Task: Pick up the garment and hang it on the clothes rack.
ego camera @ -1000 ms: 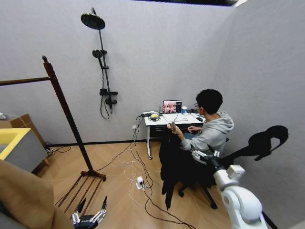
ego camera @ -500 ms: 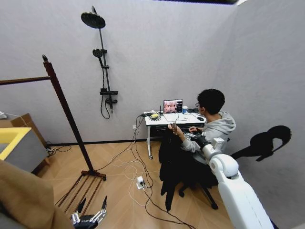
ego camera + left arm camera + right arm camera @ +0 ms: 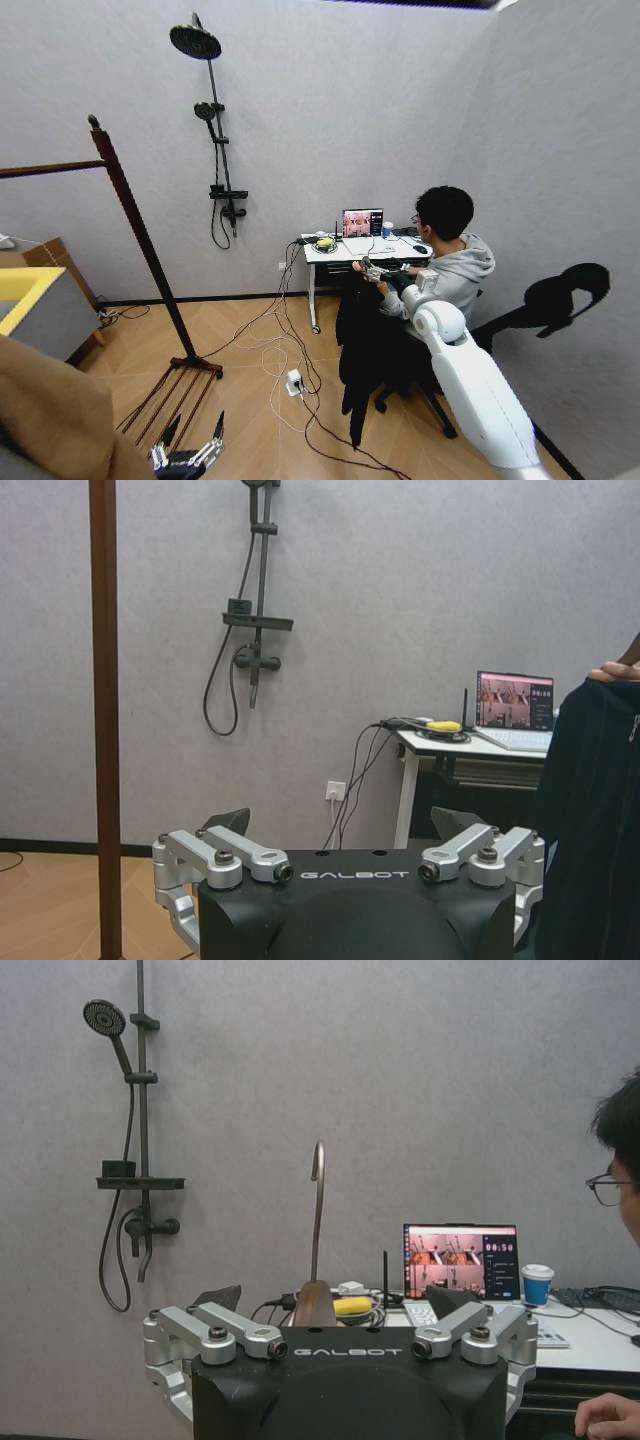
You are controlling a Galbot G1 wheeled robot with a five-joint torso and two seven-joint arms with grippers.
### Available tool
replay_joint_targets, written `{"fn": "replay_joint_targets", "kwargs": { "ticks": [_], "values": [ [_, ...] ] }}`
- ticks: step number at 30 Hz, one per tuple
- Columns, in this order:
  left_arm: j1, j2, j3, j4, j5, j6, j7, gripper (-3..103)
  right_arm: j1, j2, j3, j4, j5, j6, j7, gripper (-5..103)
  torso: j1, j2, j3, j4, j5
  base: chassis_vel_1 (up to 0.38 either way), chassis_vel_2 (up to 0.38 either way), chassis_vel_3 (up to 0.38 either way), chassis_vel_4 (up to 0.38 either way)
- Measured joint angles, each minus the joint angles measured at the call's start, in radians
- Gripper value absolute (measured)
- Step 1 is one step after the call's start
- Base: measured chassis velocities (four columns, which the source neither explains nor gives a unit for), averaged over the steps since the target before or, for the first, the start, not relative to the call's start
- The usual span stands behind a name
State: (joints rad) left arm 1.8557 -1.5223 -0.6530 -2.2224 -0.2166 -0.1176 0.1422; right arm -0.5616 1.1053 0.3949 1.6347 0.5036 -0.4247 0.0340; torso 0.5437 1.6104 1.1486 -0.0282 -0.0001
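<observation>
- The clothes rack [image 3: 130,215] stands at about nine o'clock in the head view, its dark wooden post leaning and its bar bare of the black coat.
- The left gripper [image 3: 186,458] is held level at about desk height at seven o'clock, idle; the left wrist view shows its fingers [image 3: 222,852] spread apart and holding nothing.
- The garment [image 3: 366,345], a long black coat, hangs right of centre, at about four o'clock, held up by a seated person's hand [image 3: 361,267] in front of the desk [image 3: 330,252].
- The right gripper [image 3: 374,270] reaches to the top of the coat; in the right wrist view the hanger's metal hook [image 3: 317,1205] rises just ahead, between its parted jaws, which seem not yet to have closed on anything.
- The step in hand is the pick-up: the next move calls for closing on the hanger neck, then carrying the coat across to the rack's bar.
</observation>
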Motion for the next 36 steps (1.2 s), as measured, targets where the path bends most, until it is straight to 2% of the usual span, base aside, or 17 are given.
{"fn": "replay_joint_targets", "kwargs": {
  "ticks": [2,11,14,17,20,21,23,24,26,27,29,30,32,33,36],
  "values": [
    [0.0,0.0,0.0,0.0,0.0,0.0,0.0,100,0.032,0.003,-0.038,-0.039,0.005,0.001,0.014,100,0.0,0.0,0.0,0.0,0.0,0.0,0.0,0.0,0.0],
    [0.0,0.0,0.0,0.0,0.0,0.0,0.0,100,0.07,0.018,-0.086,-0.104,0.006,0.005,0.028,103,0.0,0.0,0.0,0.0,0.0,0.0,0.0,0.0,0.0],
    [0.0,0.0,0.0,0.0,0.0,0.0,0.0,100,0.072,0.026,-0.091,-0.116,0.004,0.013,0.035,90,0.0,0.0,0.0,0.0001,0.0,0.0,0.0,0.0,0.0],
    [0.0,0.0,0.0,0.0,0.0,0.0,0.0,100,0.073,0.029,-0.091,-0.12,-0.002,0.017,0.036,84,0.0,0.0,0.0,0.0001,0.0,0.0,0.0,0.0,0.0],
    [0.0,0.0,0.0,0.0,0.0,0.0,0.0,100,0.068,0.031,-0.09,-0.121,-0.014,0.023,0.037,68,0.0,0.0,0.0,-0.0001,0.0001,0.0,0.0,0.0,0.0],
    [0.0,0.0,0.0,0.0,0.0,0.0,0.0,100,0.068,0.031,-0.09,-0.121,-0.014,0.023,0.037,68,0.0,0.0,0.0,-0.0001,0.0001,0.0,0.0,0.0,0.0],
    [0.0,0.0,0.0,0.0,0.0,0.0,0.0,100,0.065,0.032,-0.088,-0.12,-0.016,0.024,0.037,57,0.0,0.0,0.0,-0.0001,0.0001,0.0,0.0,0.0,0.0],
    [0.0,0.0,0.0,0.0,0.0,0.0,0.0,100,0.065,0.032,-0.088,-0.12,-0.016,0.024,0.037,57,0.0,0.0,0.0,-0.0001,0.0001,0.0,0.0,0.0,0.0],
    [0.0,0.0,0.0,0.0,0.0,0.0,0.0,100,0.062,0.033,-0.085,-0.116,-0.017,0.025,0.037,46,0.0,0.0,0.0,0.0,0.0,0.0,0.0,0.0,0.0],
    [0.0,0.0,0.0,0.0,0.0,0.0,0.0,100,0.062,0.033,-0.085,-0.116,-0.017,0.025,0.037,46,0.0,0.0,0.0,0.0,0.0,0.0,0.0,0.0,0.0],
    [0.0,0.0,0.0,0.0,0.0,0.0,0.0,100,0.059,0.031,-0.084,-0.111,-0.019,0.025,0.037,35,0.0,0.0,0.0,-0.0001,0.0001,0.0,0.0,0.0,0.0],
    [0.0,0.0,0.0,0.0,0.0,0.0,0.0,100,0.059,0.031,-0.084,-0.111,-0.019,0.025,0.037,35,0.0,0.0,0.0,-0.0001,0.0001,0.0,0.0,0.0,0.0],
    [0.0,0.0,0.0,0.0,0.0,0.0,0.0,100,0.058,0.028,-0.082,-0.106,-0.018,0.025,0.037,25,0.0,0.0,0.0,-0.0001,0.0001,0.0,0.0,0.0,0.0],
    [0.0,0.0,0.0,0.0,0.0,0.0,0.0,100,0.058,0.028,-0.082,-0.106,-0.018,0.025,0.037,25,0.0,0.0,0.0,-0.0001,0.0001,0.0,0.0,0.0,0.0],
    [0.0,0.0,0.0,0.0,0.0,0.0,0.0,100,0.054,0.022,-0.079,-0.1,-0.016,0.025,0.038,10,0.0,0.0,0.0,-0.0002,0.0002,0.0,0.0,0.0,0.0]
  ]
}}
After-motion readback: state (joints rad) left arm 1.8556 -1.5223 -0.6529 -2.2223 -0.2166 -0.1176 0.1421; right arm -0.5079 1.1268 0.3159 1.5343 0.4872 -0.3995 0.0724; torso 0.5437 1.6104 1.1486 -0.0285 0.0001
